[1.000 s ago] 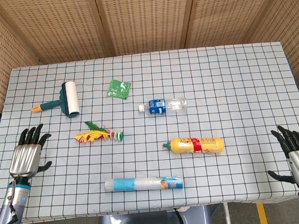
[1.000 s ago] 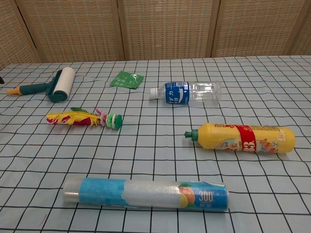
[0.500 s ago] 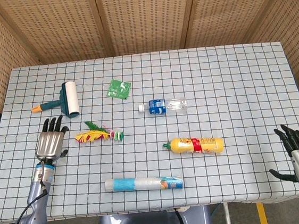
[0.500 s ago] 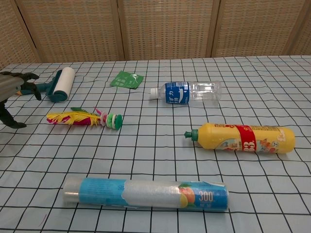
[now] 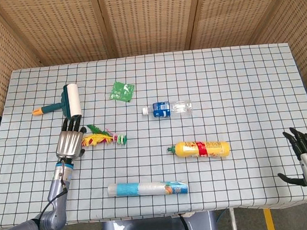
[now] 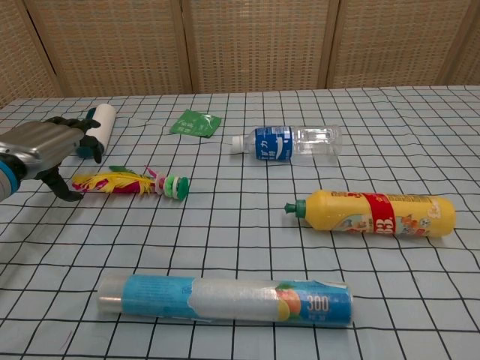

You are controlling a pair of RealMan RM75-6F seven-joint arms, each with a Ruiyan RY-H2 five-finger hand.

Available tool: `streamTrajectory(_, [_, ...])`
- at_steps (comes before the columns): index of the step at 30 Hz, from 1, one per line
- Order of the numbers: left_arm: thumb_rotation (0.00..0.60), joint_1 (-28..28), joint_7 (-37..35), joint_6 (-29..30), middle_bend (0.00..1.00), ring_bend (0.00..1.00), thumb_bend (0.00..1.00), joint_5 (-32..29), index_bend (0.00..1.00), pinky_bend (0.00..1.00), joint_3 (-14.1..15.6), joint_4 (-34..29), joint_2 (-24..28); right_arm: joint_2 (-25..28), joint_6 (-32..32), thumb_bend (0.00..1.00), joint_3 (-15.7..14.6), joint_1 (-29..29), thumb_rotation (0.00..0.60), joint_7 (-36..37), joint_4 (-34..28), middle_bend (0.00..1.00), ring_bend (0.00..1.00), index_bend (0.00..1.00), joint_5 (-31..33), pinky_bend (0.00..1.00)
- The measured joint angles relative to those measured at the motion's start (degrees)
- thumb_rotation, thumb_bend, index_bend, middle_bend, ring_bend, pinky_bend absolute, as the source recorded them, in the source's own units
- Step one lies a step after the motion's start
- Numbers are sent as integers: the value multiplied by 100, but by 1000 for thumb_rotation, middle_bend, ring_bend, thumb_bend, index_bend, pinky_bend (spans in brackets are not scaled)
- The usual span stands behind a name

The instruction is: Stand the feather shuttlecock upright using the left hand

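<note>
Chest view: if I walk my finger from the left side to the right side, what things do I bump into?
Left hand → feather shuttlecock → green packet → water bottle → yellow bottle. The lint roller and the long blue roll overlap others, so they are left out.

So my table [image 5: 237, 73] is wearing a pale checked cloth, and a bunch of stuff is lying flat on it. A lint roller [image 5: 68, 101] is sitting upper left, with a green packet [image 5: 122, 90] beside it. The feather shuttlecock [image 5: 102, 138] is lying on its side mid-left. A clear water bottle [image 5: 168, 109] is resting near center, a yellow bottle [image 5: 200, 149] below it, and a blue wrapped roll [image 5: 147, 188] is lying along the bottom edge.
</note>
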Motion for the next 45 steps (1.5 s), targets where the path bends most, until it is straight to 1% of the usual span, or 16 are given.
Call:
streamTrajectory(11, [600, -131, -136, 16, 0, 0, 207, 326, 382, 0, 179, 713, -418, 13, -21, 69, 29, 0, 600, 77, 50, 0, 0, 21, 67, 2])
streamTrajectory(17, [600, -169, -334, -3, 0, 0, 214, 540, 425, 0, 264, 901, -550, 8, -27, 69, 39, -2, 600, 74, 70, 0, 0, 24, 96, 0])
streamTrajectory(18, [600, -173, -353, 1, 0, 0, 220, 575, 446, 0, 277, 938, -574, 9, -26, 69, 38, -5, 600, 69, 71, 0, 0, 27, 98, 0])
streamTrajectory(21, [600, -183, -422, 23, 0, 0, 294, 671, 514, 0, 315, 1085, -673, 5, -28, 69, 34, -9, 600, 51, 67, 0, 0, 30, 100, 0])
streamTrajectory(24, [600, -175, -521, 50, 0, 0, 364, 752, 538, 0, 345, 1236, -759, 4, -19, 68, 32, -13, 600, 51, 65, 0, 0, 30, 89, 0])
streamTrajectory(26, [600, -156, -586, 68, 0, 0, 393, 795, 551, 0, 358, 1295, -788, 3, -32, 69, 29, -9, 600, 53, 64, 0, 0, 30, 88, 0])
streamTrajectory(30, [600, -125, -694, 122, 0, 0, 457, 873, 570, 0, 365, 1320, -791, 4, -15, 69, 24, -15, 600, 59, 59, 0, 0, 30, 66, 0])
streamTrajectory(35, [600, -101, -809, 287, 0, 0, 516, 1008, 623, 0, 329, 1254, -697, 18, 2, 69, 34, -22, 600, 98, 53, 0, 0, 30, 66, 0])
streamTrajectory(40, [600, -81, -820, 436, 0, 0, 524, 1120, 632, 0, 292, 1078, -515, 32, 30, 69, 28, -30, 600, 117, 32, 0, 0, 30, 21, 0])
streamTrajectory(45, [600, -70, -751, 547, 0, 0, 524, 1194, 645, 0, 240, 774, -285, 46, 56, 69, 27, -37, 600, 130, 12, 0, 0, 30, -6, 0])
